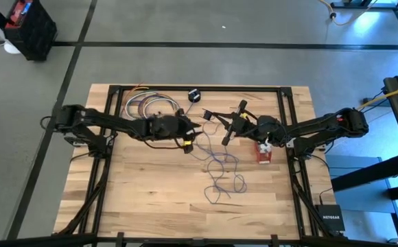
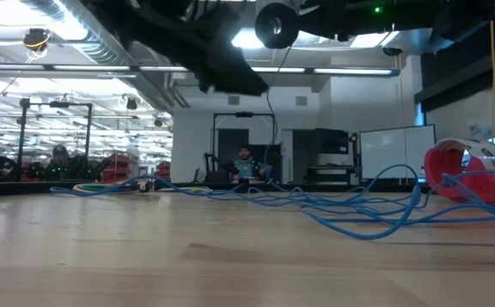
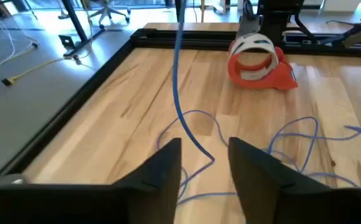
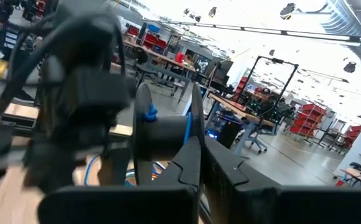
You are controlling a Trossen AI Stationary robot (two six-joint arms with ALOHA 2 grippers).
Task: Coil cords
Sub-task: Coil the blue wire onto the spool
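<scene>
The thin blue cord (image 1: 221,171) lies in loose loops on the wooden table, and one strand rises to a small black round puck (image 4: 162,130). My right gripper (image 4: 200,163) holds the puck above the table's middle. In the low view the puck (image 2: 275,26) hangs high with the cord (image 2: 269,102) dropping from it. My left gripper (image 3: 205,180) is open just left of the puck, a finger on either side of the rising strand (image 3: 179,93); I cannot tell whether it touches. The red tape dispenser with a white roll rests on the table below my right gripper. My right gripper pinches the puck by the edge of one flange (image 4: 195,134) between its two shut fingers, coming about level from the table's right side. The puck is lifted clear of the table, with blue cord (image 4: 187,127) around its core and a strand hanging down.
A coil of coloured wires (image 1: 147,106) lies at the far left of the table beside my left arm. A small black object (image 1: 194,95) sits at the far edge. A black frame (image 1: 281,92) borders the table. Only the nearest strip of the wood is bare.
</scene>
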